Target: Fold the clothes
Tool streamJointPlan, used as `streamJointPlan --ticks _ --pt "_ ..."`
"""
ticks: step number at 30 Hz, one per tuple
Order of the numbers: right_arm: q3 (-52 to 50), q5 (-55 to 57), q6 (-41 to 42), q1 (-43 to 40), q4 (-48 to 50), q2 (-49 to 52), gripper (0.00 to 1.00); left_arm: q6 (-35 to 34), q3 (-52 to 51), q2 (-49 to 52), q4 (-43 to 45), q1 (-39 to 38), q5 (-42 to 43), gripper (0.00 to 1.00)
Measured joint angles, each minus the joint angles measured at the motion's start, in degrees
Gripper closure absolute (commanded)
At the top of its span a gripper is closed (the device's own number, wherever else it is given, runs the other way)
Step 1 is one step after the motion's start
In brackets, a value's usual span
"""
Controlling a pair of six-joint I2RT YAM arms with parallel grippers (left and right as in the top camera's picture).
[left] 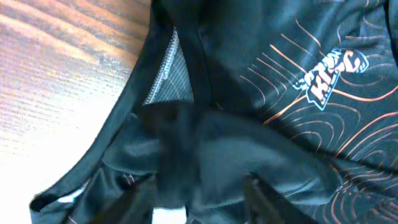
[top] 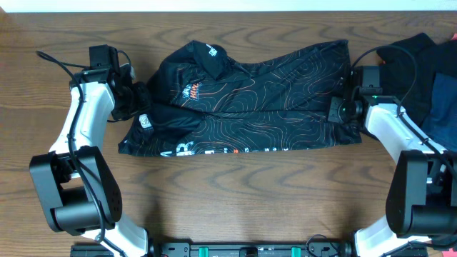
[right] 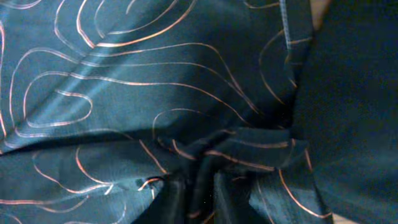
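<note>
— How is the shirt point(top: 250, 100) seen?
— It is spread across the middle of the bench point(top: 235, 193). It is black, lined with thin orange contours and wrinkled, with the collar turned toward 11 o'clock.
— And the claws?
— The left claw point(top: 139, 100) is set at the shirt's 9 o'clock edge; it is parted about halfway. The right claw point(top: 341, 107), at 3 o'clock, is slightly open around a gathered fold of the shirt, which is shown only by the right wrist view. The chest logo point(left: 329, 78) is seen sharpest from the left wrist.
</note>
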Motion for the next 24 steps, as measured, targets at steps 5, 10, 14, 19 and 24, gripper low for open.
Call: streamJointPlan --ticks 5,10,14,19,24 --pt "0.0 1.0 -0.3 0.0 0.2 -0.1 0.64 -0.1 0.0 0.0 -0.1 0.0 0.0 0.48" --pt "0.0 2.4 -0.3 -0.5 0.2 -1.1 0.57 -0.1 0.0 0.0 -2.8 0.0 -0.3 0.47" --pt "0.0 3.4 -0.3 -0.8 0.3 -3.3 0.57 0.0 0.0 0.0 -6.0 0.0 -2.5 0.47" --pt "0.0 6.5 0.4 -1.9 2.7 -4.2 0.91 0.0 0.0 0.0 -7.3 -0.2 -3.3 0.49" --pt "0.0 5.5 2.0 -7.5 4.2 -4.2 0.99 1.3 0.0 0.0 -7.5 -2.1 -3.0 0.5"
